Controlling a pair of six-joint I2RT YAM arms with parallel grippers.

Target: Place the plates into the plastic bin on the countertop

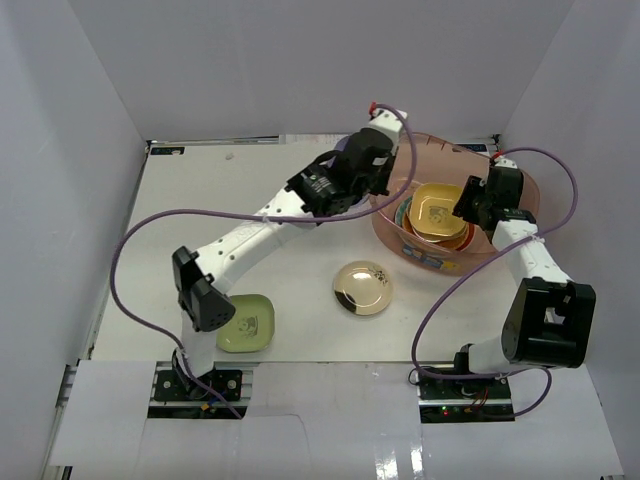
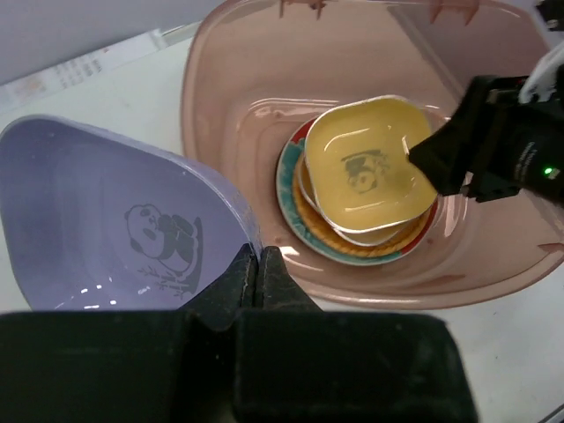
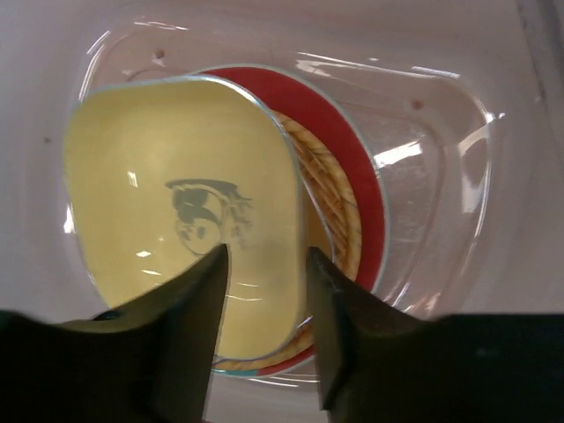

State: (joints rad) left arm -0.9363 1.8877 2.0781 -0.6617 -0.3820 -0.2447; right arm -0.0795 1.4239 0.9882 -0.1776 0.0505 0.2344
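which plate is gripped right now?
The lavender plate, pinched at its rim by the left pincer beside the bin. The yellow plate lies free in the bin below the open right pincer; the gold plate and green plate sit on the table.

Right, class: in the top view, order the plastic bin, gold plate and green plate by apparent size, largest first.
1. plastic bin.
2. gold plate and green plate: about alike; the left arm covers part of the green one, so unranked.
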